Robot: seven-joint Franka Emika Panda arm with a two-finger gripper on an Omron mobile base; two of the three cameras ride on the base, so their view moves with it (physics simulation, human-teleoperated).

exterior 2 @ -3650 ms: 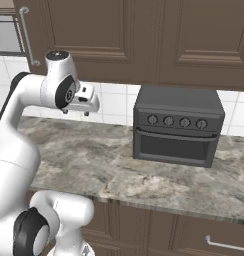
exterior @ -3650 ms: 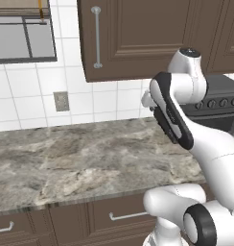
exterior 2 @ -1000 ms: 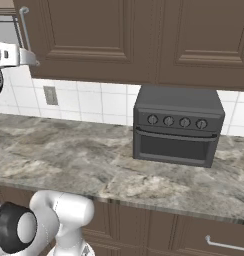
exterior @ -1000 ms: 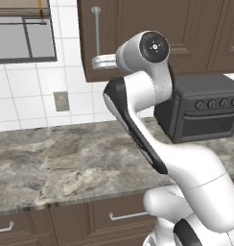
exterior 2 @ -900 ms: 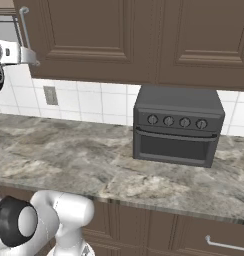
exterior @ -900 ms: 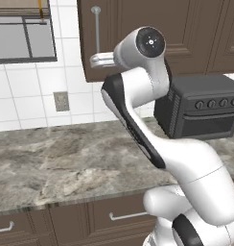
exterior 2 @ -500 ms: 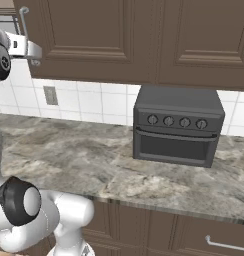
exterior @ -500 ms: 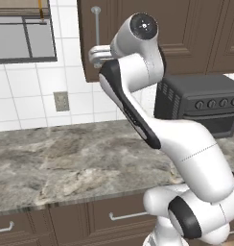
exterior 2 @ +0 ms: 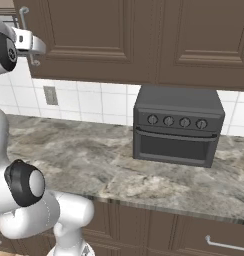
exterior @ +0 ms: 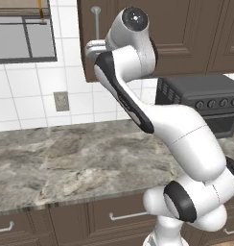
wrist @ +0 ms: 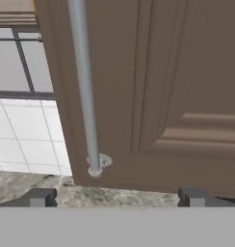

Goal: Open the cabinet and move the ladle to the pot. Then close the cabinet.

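Up Close to the Cabinet Door

High on the wall, the cabinet (wrist: pixel 177 87) is dark brown wood, its door shut. A long silver handle (wrist: pixel 83 87) runs down its left edge. The gripper (wrist: pixel 114 195) waits just before it, fingers wide apart, holding nothing.

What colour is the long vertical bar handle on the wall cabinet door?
Silver, the long vertical bar handle shows best in the hand view.

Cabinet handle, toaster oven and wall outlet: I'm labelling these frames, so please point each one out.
cabinet handle (wrist: pixel 84 96), hand view, middle of the silver bar.
toaster oven (exterior 2: pixel 175 131), right base view, front face below the knobs.
wall outlet (exterior: pixel 61 101), left base view, centre of its plate.
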